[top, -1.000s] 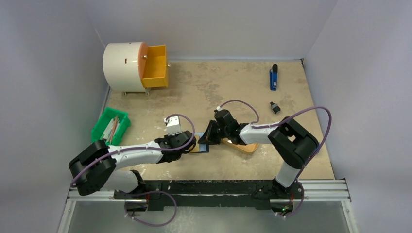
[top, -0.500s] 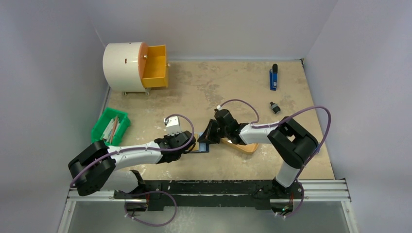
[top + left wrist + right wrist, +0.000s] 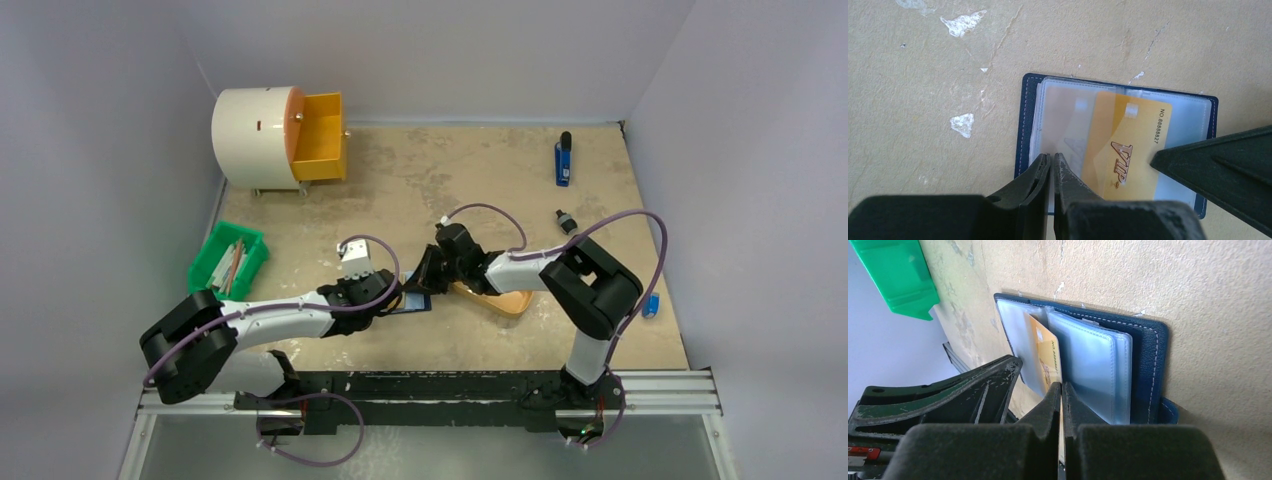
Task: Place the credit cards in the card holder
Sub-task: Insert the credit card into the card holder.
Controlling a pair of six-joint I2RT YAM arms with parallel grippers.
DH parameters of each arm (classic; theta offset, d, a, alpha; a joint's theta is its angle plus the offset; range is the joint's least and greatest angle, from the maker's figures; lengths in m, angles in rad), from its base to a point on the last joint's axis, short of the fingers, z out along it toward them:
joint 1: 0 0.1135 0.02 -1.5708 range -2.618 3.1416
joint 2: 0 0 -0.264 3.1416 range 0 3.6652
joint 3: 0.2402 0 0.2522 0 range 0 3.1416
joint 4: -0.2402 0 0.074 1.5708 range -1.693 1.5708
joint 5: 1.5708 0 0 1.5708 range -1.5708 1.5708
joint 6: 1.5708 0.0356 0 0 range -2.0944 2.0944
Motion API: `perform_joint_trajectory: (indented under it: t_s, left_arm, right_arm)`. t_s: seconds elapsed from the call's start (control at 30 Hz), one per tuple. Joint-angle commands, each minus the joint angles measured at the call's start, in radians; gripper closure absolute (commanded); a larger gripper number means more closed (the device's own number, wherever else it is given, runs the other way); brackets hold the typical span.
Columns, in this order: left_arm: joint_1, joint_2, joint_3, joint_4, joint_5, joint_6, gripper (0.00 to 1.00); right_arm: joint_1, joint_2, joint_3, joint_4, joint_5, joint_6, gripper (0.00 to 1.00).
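- Card holder [image 3: 1024,125]: lies open and flat on the table, clear pockets facing up. The left gripper [image 3: 1052,157] is pinched closed on the left clear sleeve [image 3: 1063,115]. Judgement: that clamp should hold firm so the holder cannot skid while the card is pushed.
- Gold VIP card [image 3: 1128,145]: sits slanted across the holder's middle, its far corner apparently under plastic. The right gripper [image 3: 1061,387] is closed on its right edge.
- Judgement: square the card with the sleeve mouth first, then feed it low and parallel to the page. Pushed while skewed, a corner may catch the seam.
- Table [image 3: 450,190]: bare surface stretches beyond the holder's far side, the best room for swinging either arm.
- Green bin [image 3: 228,262]: well left of the holder, clear of the left arm.
- Orange oval tray [image 3: 505,302]: just right of the holder, under the right forearm, so pulling back that way is tight.
- The table's near edge lies close on the holder's near side.
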Motion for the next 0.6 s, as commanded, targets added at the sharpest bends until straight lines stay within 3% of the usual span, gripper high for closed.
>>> perform_joint_trajectory:
  t_s: [0.0,0.3,0.57]
  left_arm:
    - [0.002,-0.036,0.001,-0.015,-0.004,-0.015,0.93]
    - [0.015,-0.139,0.020,-0.111,-0.087,-0.008,0.88]
    - [0.084,-0.075,0.001,-0.117,-0.065,-0.027,0.91]
  right_arm:
    - [0.010,0.010,0.037,0.016,-0.025,-0.013,1.00]
    - [0.010,0.018,0.064,-0.033,-0.024,-0.044,1.00]
    - [0.010,0.043,0.085,-0.051,-0.039,-0.065,1.00]
